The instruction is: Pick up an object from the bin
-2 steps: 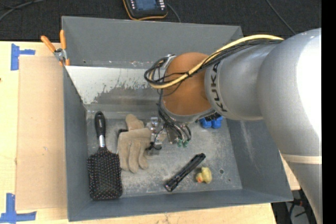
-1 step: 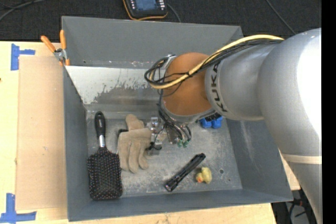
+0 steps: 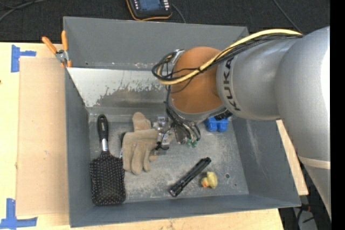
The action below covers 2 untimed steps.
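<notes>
Since the orange cover overhangs the end effector beside the beige glove, its opening is unclear

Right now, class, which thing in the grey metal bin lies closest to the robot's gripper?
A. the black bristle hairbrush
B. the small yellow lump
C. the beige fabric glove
C: the beige fabric glove lies right beside the gripper, while the black bristle hairbrush lies off at the left and the small yellow lump lies toward the front right.
</notes>
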Available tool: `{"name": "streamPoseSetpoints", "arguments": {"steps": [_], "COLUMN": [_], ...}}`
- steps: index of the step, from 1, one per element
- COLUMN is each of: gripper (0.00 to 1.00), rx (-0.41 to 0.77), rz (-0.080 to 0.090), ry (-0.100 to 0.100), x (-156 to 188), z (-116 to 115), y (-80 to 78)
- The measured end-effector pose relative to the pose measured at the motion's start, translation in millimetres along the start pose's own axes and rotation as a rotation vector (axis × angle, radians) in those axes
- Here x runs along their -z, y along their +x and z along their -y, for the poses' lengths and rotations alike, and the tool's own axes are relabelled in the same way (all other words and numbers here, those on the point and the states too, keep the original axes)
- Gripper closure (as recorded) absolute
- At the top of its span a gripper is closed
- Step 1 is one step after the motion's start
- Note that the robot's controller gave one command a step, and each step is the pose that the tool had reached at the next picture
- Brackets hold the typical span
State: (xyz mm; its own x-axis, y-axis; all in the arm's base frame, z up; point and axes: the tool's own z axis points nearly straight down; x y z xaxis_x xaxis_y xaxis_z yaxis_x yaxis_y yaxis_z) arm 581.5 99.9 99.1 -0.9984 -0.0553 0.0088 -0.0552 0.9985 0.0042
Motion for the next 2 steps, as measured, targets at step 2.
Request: {"name": "streamPoseSetpoints", "arguments": {"steps": [2], "gripper": [1.0], "rx": [-0.002], "rz": [0.002], "ry": [-0.001], "x": [33], "z": [0], "y": [-0.1]}}
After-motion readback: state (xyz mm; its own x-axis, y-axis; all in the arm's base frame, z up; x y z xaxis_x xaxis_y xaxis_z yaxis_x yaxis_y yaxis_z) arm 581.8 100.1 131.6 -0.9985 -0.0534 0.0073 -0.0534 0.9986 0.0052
